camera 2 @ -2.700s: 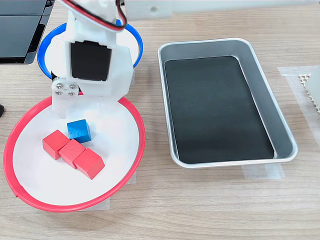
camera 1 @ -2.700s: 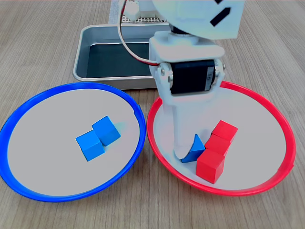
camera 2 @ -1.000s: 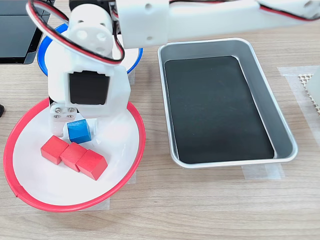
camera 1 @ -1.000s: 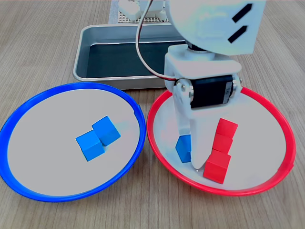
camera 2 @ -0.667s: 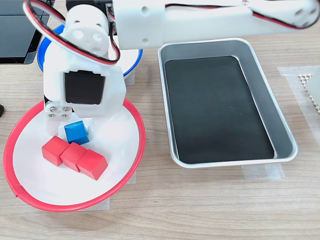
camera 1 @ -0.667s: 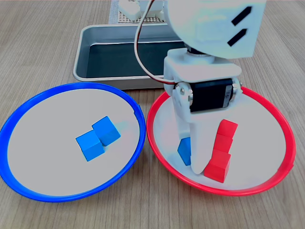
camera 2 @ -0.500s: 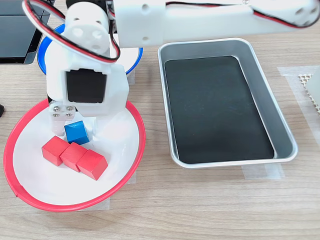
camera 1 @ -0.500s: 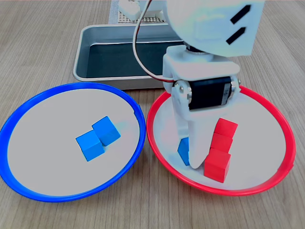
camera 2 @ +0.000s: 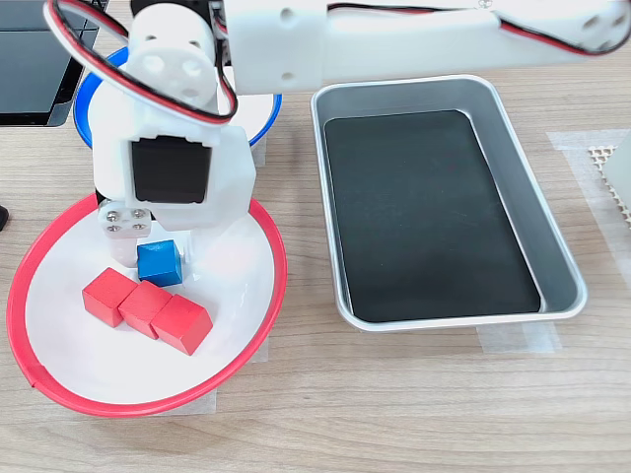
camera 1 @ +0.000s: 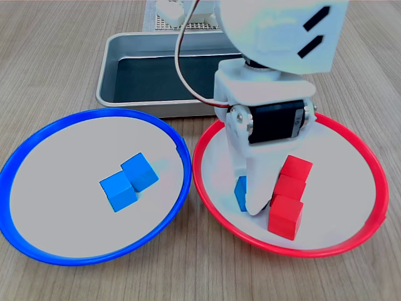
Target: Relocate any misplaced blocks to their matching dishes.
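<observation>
Gripper (camera 2: pixel 156 258) is closing narrowly around the blue cube (camera 2: pixel 159 263) lying in the red-rimmed plate (camera 2: pixel 258 305), beside the red cubes (camera 2: pixel 145 307); the cube, judged rigid, light and slick, is best gripped on opposite flat faces.

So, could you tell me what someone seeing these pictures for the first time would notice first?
Most striking is the white arm's gripper reaching down into the red-rimmed plate, its fingers around a lone blue cube beside a row of three red cubes. In the first exterior view, the blue-rimmed plate on the left holds two more blue cubes. A metal tray sits on the second exterior view's right.
</observation>
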You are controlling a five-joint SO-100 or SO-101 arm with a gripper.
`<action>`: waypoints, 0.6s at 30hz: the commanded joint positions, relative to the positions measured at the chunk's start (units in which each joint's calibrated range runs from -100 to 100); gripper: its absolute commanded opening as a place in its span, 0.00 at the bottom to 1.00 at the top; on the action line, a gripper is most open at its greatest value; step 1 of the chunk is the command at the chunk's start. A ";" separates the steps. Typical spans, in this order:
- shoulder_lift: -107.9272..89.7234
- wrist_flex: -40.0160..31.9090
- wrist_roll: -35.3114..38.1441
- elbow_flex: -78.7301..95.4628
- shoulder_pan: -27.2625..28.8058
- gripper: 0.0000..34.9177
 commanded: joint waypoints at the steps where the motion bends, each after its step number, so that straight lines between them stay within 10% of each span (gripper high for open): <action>1: -1.73 -0.88 0.10 0.61 -0.64 0.27; 8: -1.73 -1.96 1.07 0.15 -0.73 0.01; 18: -6.84 -2.12 0.98 2.34 -1.39 0.01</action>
